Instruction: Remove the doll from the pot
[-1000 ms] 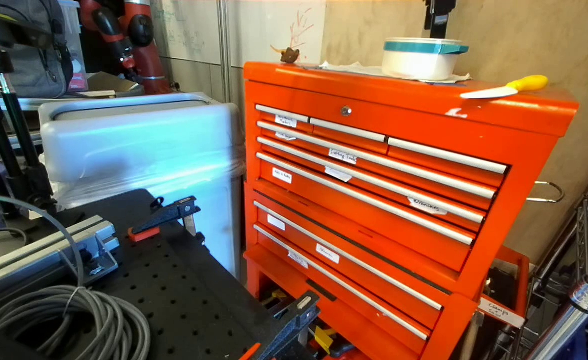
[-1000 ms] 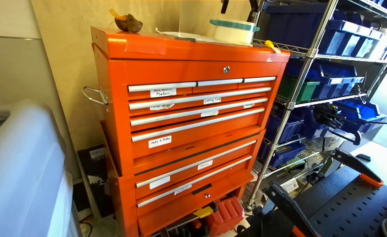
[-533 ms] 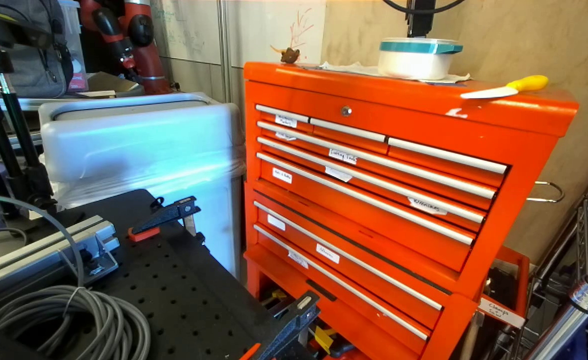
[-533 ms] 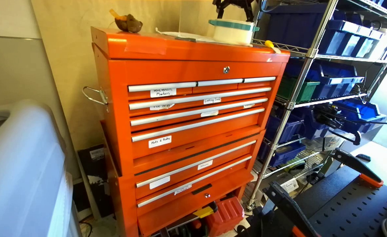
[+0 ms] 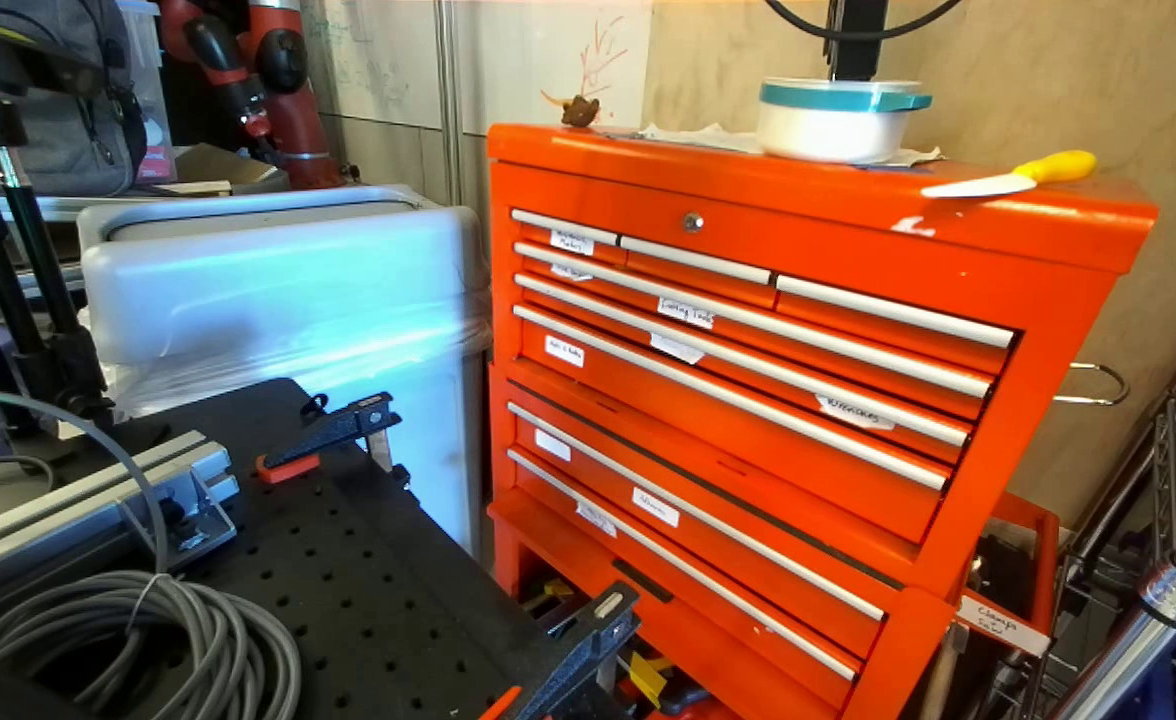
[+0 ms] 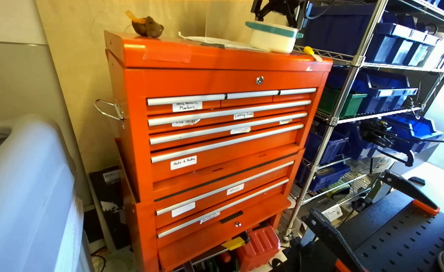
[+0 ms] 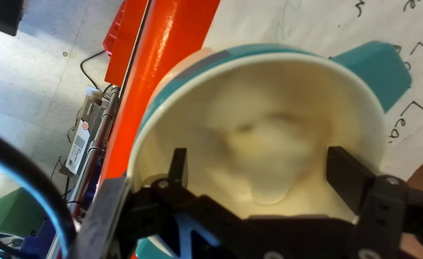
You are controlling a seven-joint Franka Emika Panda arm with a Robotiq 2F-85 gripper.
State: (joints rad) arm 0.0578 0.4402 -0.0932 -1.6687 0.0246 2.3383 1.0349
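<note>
My fingers (image 7: 346, 176) stand apart at the mouth of the pot (image 6: 271, 40), the pale, blurred doll (image 7: 280, 151) inside it and ungripped, so I judge the reach nearly done, with closing on it, lifting it clear and setting it down all left.

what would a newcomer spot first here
The bright orange metal drawer cabinet dominates both exterior views. Atop it sits a round whitish pot with a teal band. In the wrist view, the black two-fingered tool hangs open over it, with a blurred pale shape inside.
</note>
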